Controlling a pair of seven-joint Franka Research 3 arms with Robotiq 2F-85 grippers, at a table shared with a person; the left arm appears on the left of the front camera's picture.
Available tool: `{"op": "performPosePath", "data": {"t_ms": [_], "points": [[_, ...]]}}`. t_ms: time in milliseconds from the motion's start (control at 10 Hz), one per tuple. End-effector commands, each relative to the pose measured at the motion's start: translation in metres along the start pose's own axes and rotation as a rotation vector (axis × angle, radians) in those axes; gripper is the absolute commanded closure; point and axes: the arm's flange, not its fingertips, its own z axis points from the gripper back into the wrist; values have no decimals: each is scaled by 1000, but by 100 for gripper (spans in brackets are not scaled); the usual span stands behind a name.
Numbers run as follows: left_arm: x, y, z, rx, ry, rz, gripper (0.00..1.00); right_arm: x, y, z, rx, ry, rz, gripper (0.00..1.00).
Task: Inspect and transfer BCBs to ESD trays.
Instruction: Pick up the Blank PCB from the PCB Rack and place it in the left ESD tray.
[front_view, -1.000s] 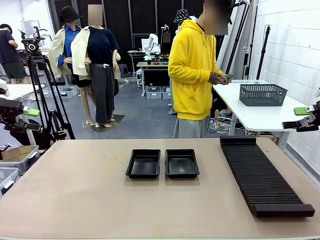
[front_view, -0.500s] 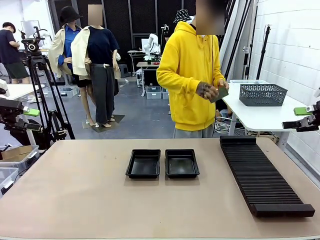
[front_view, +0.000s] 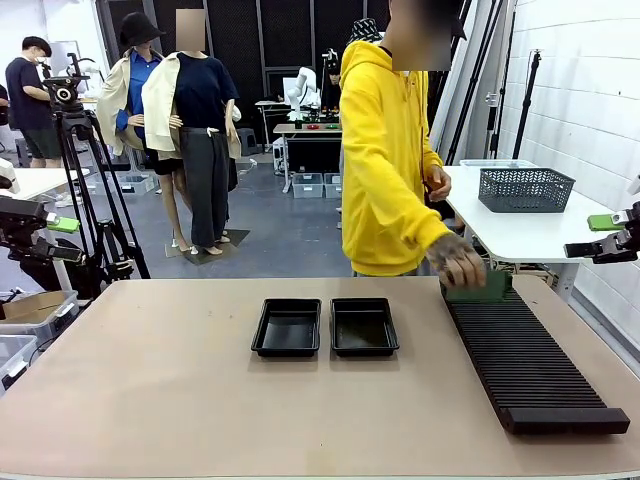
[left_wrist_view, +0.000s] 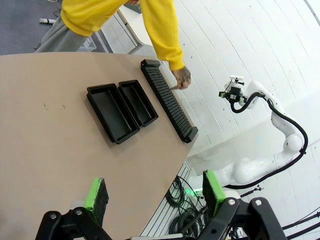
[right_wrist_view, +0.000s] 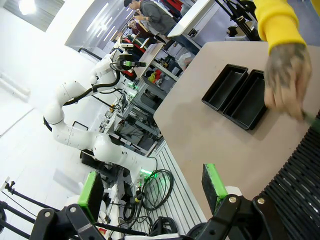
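Two black ESD trays (front_view: 288, 327) (front_view: 364, 326) lie side by side at the middle of the table, both with nothing in them; they also show as trays (left_wrist_view: 112, 112) (left_wrist_view: 138, 101) and trays (right_wrist_view: 225, 86) (right_wrist_view: 250, 99). A person in a yellow hoodie leans over the far edge, and their hand (front_view: 458, 262) holds a green BCB (front_view: 482, 291) at the far end of the black slotted rack (front_view: 525, 360). My left gripper (front_view: 58, 240) (left_wrist_view: 154, 190) hangs open off the table's left side. My right gripper (front_view: 598, 236) (right_wrist_view: 152, 186) hangs open off the right side. Both hold nothing.
A grey mesh basket (front_view: 527, 188) stands on a white side table (front_view: 520, 235) behind the rack. A camera tripod (front_view: 85, 180) stands at the back left. The near half of the table (front_view: 200, 420) is bare except for the rack at the right.
The person has turned from the side table and leaned over, bringing the green board down to the rack's far end. Neither arm has moved.
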Motion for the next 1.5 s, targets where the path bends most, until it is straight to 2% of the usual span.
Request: {"op": "performPosePath", "data": {"t_ms": [0,1400], "points": [[0,-1,1,3,-2,20,0,1,2,-1,-6,-3,-3,0],[0,-1,1,3,-2,20,0,1,2,-1,-6,-3,-3,0]]}}
